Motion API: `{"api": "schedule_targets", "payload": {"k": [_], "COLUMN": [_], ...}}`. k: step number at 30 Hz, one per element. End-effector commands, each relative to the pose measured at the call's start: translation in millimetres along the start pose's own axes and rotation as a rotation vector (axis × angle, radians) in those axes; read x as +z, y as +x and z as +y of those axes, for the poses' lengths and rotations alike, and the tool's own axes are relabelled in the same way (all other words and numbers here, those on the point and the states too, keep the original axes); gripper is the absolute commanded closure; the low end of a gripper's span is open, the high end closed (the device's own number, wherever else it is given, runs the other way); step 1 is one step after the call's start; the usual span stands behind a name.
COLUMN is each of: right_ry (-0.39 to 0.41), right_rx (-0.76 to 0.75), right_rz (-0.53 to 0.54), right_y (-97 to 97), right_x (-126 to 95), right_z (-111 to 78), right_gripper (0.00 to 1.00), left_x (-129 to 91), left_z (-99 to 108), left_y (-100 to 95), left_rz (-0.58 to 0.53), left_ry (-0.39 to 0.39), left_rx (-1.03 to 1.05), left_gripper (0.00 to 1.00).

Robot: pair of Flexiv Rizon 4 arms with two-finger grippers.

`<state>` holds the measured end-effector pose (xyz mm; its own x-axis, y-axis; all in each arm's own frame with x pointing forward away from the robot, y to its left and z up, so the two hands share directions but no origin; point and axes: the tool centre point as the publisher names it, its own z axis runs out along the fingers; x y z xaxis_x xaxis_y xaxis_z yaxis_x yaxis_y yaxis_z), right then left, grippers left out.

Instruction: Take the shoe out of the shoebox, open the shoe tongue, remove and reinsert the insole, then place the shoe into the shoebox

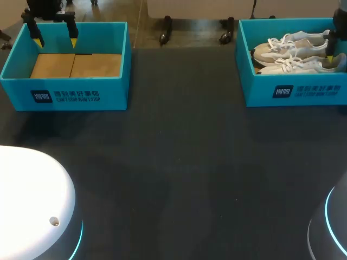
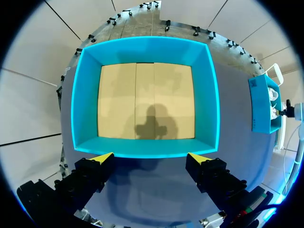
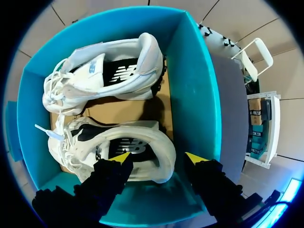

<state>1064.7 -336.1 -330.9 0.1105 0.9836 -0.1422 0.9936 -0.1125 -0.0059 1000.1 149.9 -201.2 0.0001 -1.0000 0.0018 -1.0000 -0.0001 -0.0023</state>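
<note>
Two white sneakers lie side by side in the blue shoebox at the back right. My right gripper hangs low over the nearer shoe, open. One fingertip is over the shoe's opening and the other is outside the heel, near the box wall. The farther shoe lies untouched. In the head view only one yellow tip of the right gripper shows, above the nearer shoe. My left gripper hangs open above the second box, holding nothing.
A second blue box stands at the back left, with only a cardboard floor inside; the left gripper hovers over its near wall. Dark tabletop stretches between and in front of the boxes.
</note>
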Motion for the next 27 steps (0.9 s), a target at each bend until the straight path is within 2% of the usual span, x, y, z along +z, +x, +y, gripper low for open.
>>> {"api": "schedule_targets", "payload": {"k": [1, 4, 17, 21, 24, 27], "right_ry": [0.012, 0.016, 0.010, 0.010, 0.010, 0.011], "right_rx": [0.012, 0.016, 0.029, 0.036, 0.042, 0.042], "right_rz": [0.006, 0.007, 0.023, 0.027, 0.037, 0.039], "right_y": [-3.8, -3.8, -8.0, -8.6, -9.1, -8.4], "right_x": [6.2, 8.4, 12.8, 14.3, 15.3, 15.7], "right_z": [3.9, 2.8, -3.7, -7.4, -9.2, -10.3], "right_gripper": [0.47, 0.52, 0.51, 0.34, 0.34, 0.39], "left_x": [-0.7, -0.7, -0.7, -0.7, -0.7, -0.7], "left_z": [0.0, 0.0, 0.0, 0.0, 0.0, 0.0], "left_y": [0.0, 0.0, 0.0, 0.0, 0.0, 0.0], "left_rz": [-0.001, -0.001, -0.001, -0.001, -0.001, -0.001], "left_ry": [-0.001, -0.001, -0.001, -0.001, -0.001, -0.001], "left_rx": [0.000, 0.000, 0.000, 0.000, 0.000, 0.000], "left_gripper": [0.00, 0.00, 0.00, 0.00, 0.00, 0.00]}}
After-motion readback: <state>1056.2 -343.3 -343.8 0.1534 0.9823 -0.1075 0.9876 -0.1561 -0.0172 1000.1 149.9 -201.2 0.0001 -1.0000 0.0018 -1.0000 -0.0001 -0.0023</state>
